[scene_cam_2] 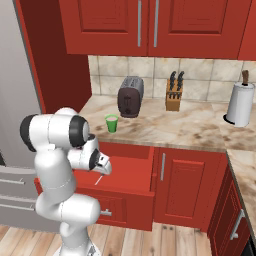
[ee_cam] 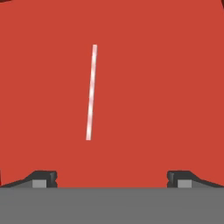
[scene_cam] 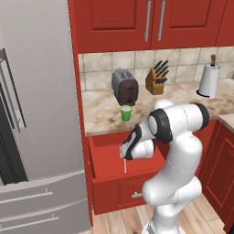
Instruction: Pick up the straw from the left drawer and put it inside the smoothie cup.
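Below the marble desk, the left drawer stands pulled open, and the straw lies flat on its red bottom. Over the drawer hangs the gripper, its jaws spread wide apart and holding nothing, the straw lying beyond them. On the desk behind the drawer stands the smoothie cup, just in front of a dark toaster.

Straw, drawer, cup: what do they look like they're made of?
Straw: likely plastic or paper; thin, matte white stick. Left drawer: looks like painted wood; flat, even red, no sheen. Smoothie cup: probably plastic; uniform bright green.
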Controlling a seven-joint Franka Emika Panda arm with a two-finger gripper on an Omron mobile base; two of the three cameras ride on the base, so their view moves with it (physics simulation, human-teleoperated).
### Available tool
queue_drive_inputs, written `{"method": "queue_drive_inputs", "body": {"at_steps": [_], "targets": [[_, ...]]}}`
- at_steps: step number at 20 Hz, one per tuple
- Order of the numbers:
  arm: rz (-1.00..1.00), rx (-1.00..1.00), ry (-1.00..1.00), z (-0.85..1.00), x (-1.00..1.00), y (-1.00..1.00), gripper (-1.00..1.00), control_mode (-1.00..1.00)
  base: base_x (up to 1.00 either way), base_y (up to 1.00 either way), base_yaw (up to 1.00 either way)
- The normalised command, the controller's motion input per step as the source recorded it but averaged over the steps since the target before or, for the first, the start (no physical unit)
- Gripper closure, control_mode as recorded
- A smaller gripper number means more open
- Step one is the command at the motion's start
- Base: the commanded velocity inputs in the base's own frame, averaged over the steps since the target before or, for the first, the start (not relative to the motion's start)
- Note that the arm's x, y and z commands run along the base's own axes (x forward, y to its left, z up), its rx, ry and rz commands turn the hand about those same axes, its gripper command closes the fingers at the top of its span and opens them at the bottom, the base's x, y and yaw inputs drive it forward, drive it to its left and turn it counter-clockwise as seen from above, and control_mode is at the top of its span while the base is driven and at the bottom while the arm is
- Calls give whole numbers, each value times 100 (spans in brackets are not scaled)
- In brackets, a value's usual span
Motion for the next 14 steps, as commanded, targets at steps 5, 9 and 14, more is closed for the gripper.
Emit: {"method": "queue_drive_inputs", "body": {"at_steps": [5, 9, 14], "targets": [[-2, -1, 9, -23, 14, 1, -100, -100, 0, 0, 0], [0, 0, 10, -12, 15, 9, -100, -100, 0, 0, 0], [0, 0, 7, -9, 13, 15, -100, -100, 0, 0, 0]]}}
